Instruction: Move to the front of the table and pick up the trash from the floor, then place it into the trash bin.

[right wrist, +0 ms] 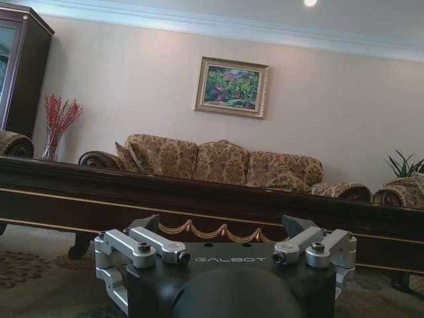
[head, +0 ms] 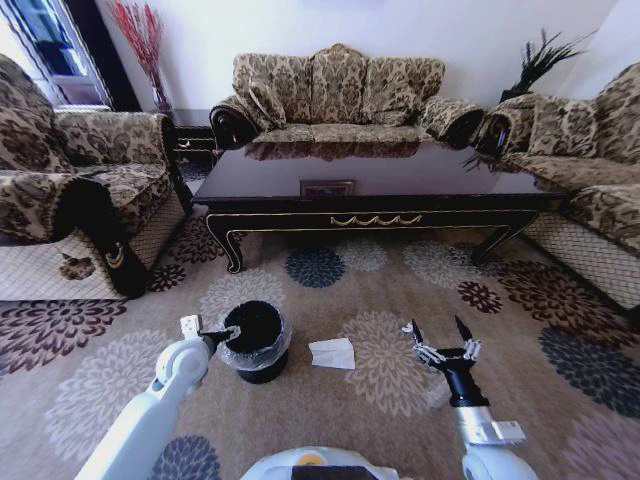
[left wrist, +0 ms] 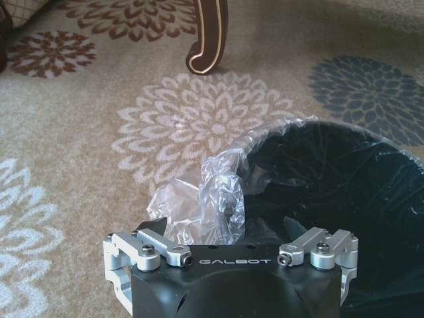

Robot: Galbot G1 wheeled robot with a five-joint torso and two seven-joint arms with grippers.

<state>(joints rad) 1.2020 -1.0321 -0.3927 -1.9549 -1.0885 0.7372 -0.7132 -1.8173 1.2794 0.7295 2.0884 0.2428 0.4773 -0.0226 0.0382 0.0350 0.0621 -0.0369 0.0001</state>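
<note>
From the head camera I see the long glossy dark-brown coffee table point(head: 380, 185) with gold scroll trim across the upper middle of the frame, standing on the beige-tan floral-medallion carpet point(head: 380, 300). Lower centre-left sits the small round black trash bin point(head: 254, 340) with its clear plastic liner folded over the rim, and just to its right a flat white paper napkin point(head: 332, 353) lies on the carpet. My left end effector point(head: 222, 335) is at the bin's left rim; in the left wrist view its fingers are spread apart at the bin's edge point(left wrist: 371, 199), with the crumpled clear liner point(left wrist: 205, 199) bunched between them, though I cannot tell whether they touch it. My right end effector point(head: 440, 335) hovers in the lower right, above the carpet, pointing toward the table, its fingers wide apart and holding nothing.
</note>
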